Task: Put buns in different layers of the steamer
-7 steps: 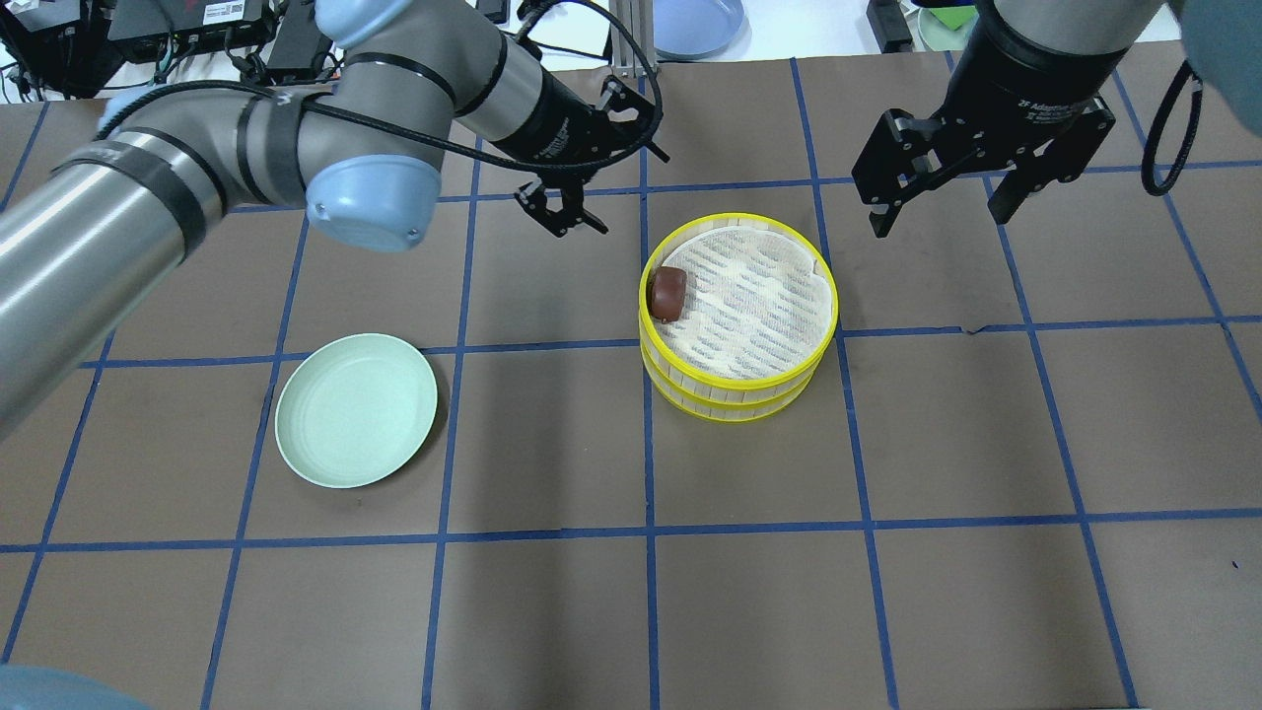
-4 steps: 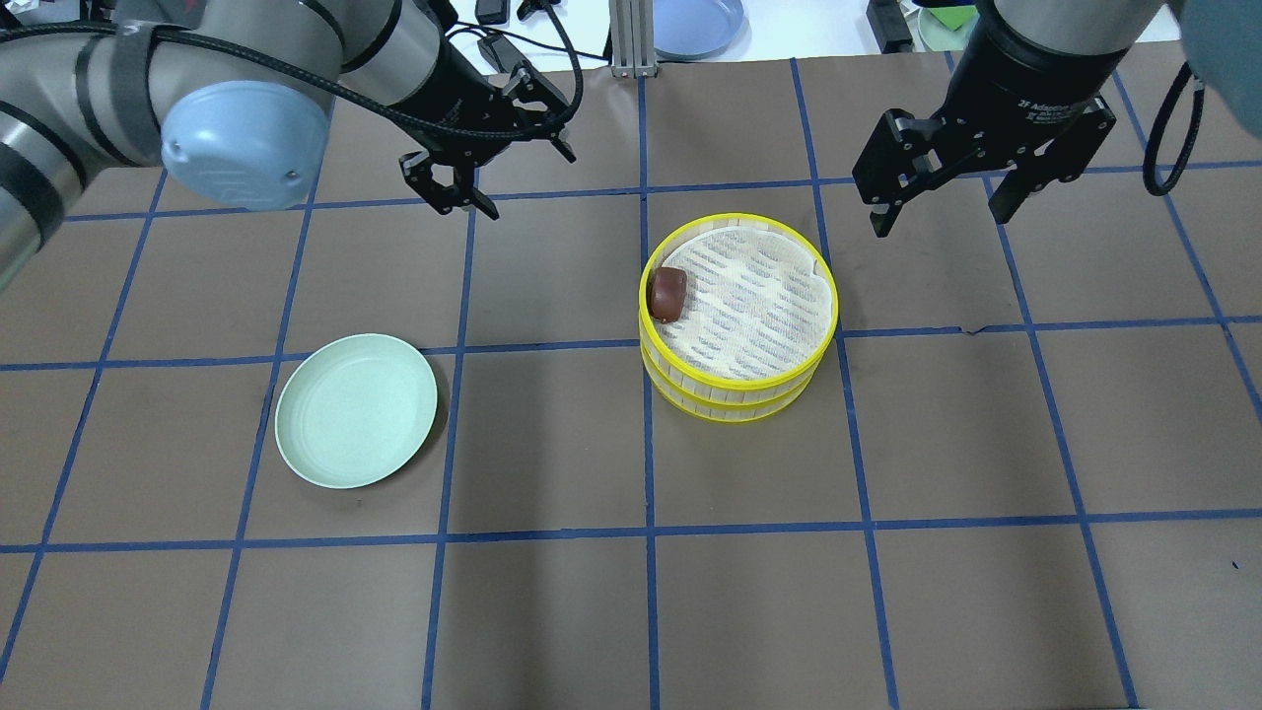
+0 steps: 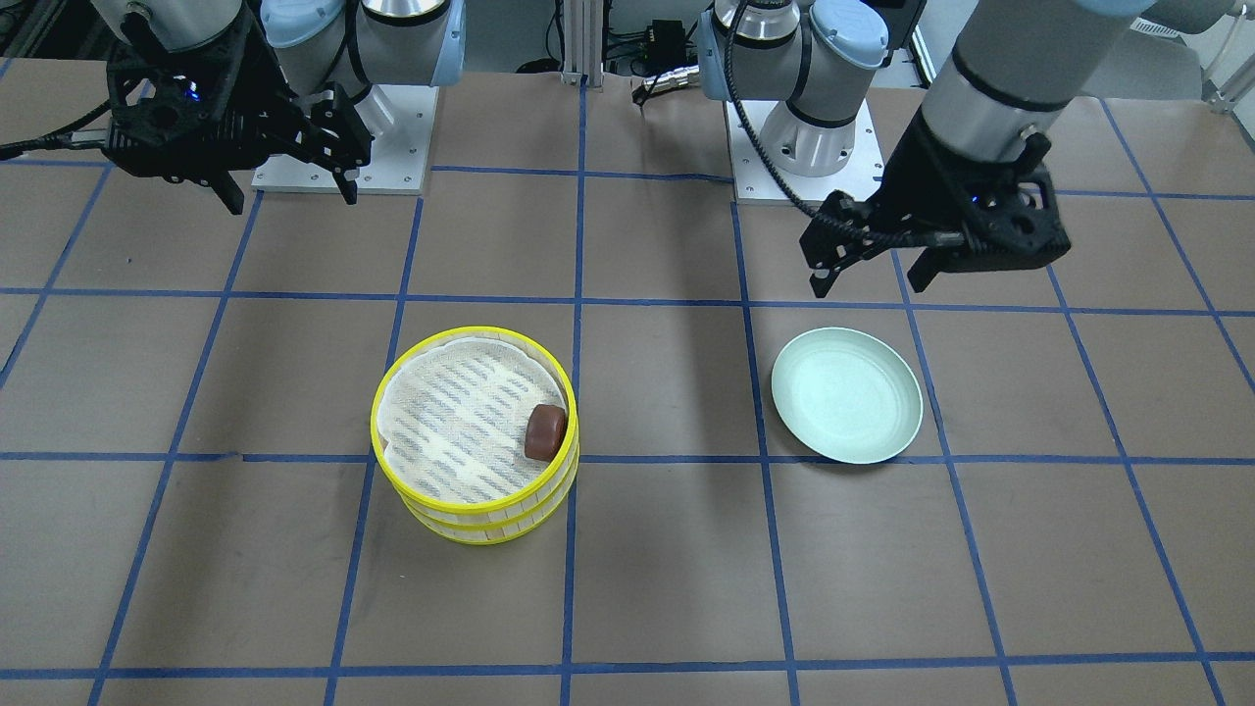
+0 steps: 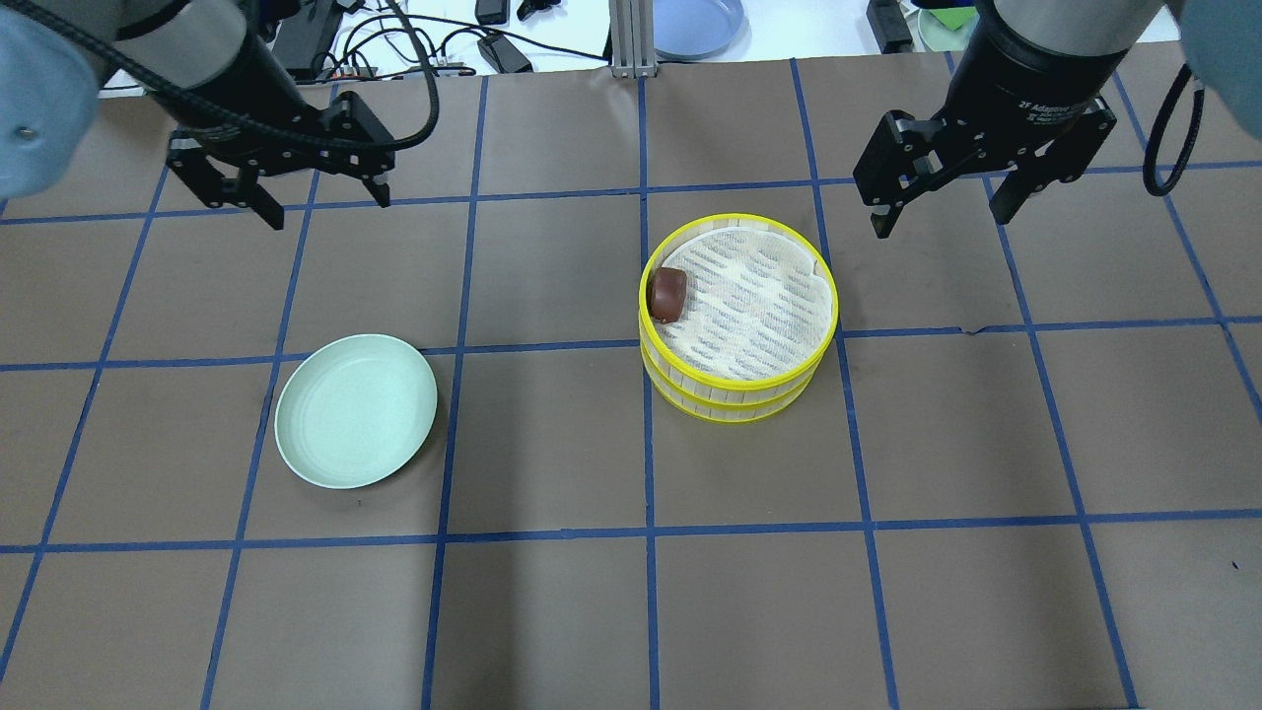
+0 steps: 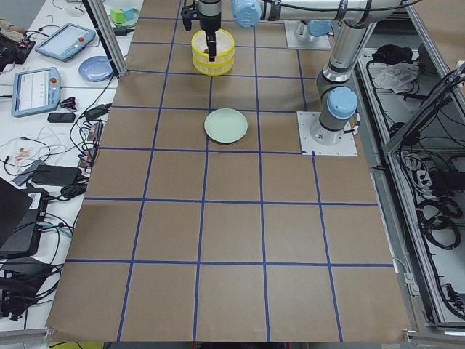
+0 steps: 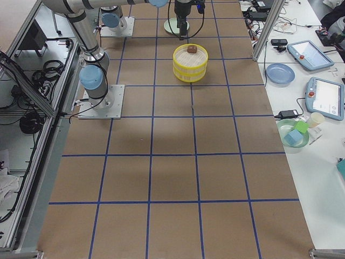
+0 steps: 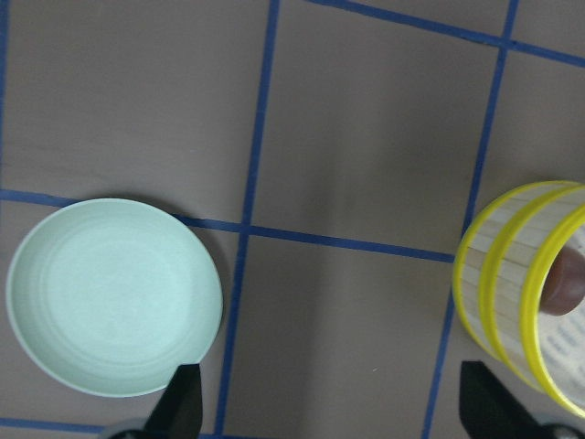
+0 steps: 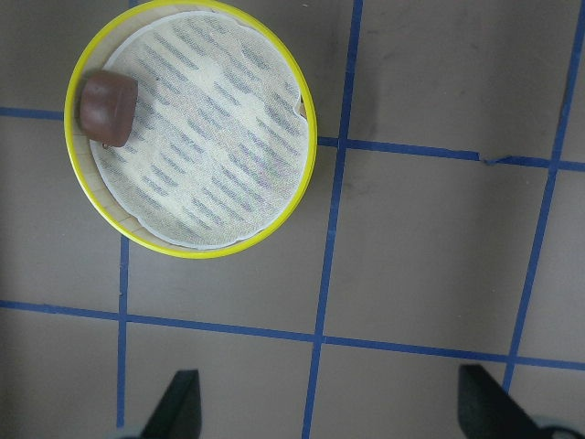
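Left gripper (image 4: 325,209) spread wide, nothing in it, hanging over the table (image 4: 552,611) behind the mint plate (image 4: 355,409). Right gripper (image 4: 937,222) also wide, bare, just beyond the stacked steamer layers (image 4: 836,308). Brown bun (image 4: 667,294) sits in the top tray, against the rim on the left-arm side. Cream bun not visible, maybe in the tray below. Placing looks finished; next, arms just park clear.
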Motion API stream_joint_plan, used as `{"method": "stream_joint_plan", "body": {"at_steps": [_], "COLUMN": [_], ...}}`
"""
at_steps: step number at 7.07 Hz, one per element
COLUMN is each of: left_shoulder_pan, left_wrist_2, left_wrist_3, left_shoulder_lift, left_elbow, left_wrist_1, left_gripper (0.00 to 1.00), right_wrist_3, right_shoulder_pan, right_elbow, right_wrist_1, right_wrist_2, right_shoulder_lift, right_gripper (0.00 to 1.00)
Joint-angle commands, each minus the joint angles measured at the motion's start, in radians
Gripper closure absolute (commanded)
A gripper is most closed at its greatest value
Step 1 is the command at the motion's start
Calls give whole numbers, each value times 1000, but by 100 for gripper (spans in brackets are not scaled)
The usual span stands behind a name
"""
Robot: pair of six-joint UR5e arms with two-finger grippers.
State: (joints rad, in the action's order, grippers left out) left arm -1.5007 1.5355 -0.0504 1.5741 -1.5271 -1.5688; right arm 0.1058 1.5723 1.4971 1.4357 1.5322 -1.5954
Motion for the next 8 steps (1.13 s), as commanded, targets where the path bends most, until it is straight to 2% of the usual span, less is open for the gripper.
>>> {"method": "stream_joint_plan", "body": {"at_steps": [1, 5, 6, 8], "left_shoulder_pan": [23, 13, -2, -42], "left_wrist_2": [75, 68, 67, 71], "left_wrist_3": [98, 72, 69, 66], "left_shoulder_lift": [-87, -100, -82, -81], "left_elbow": [-1, -39, -48, -57], "left_wrist_1": [-95, -90, -7, 26], "left_gripper": [0, 0, 0, 0], "right_wrist_3": [0, 0, 0, 0], "right_shoulder_pan": [0, 0, 0, 0], "right_elbow": [-1, 0, 0, 0], "right_wrist_1": [-1, -4, -3, -4], "right_wrist_2": [0, 0, -1, -1], "right_shoulder_lift": [0, -2, -2, -2], "right_gripper": [0, 0, 0, 0]}}
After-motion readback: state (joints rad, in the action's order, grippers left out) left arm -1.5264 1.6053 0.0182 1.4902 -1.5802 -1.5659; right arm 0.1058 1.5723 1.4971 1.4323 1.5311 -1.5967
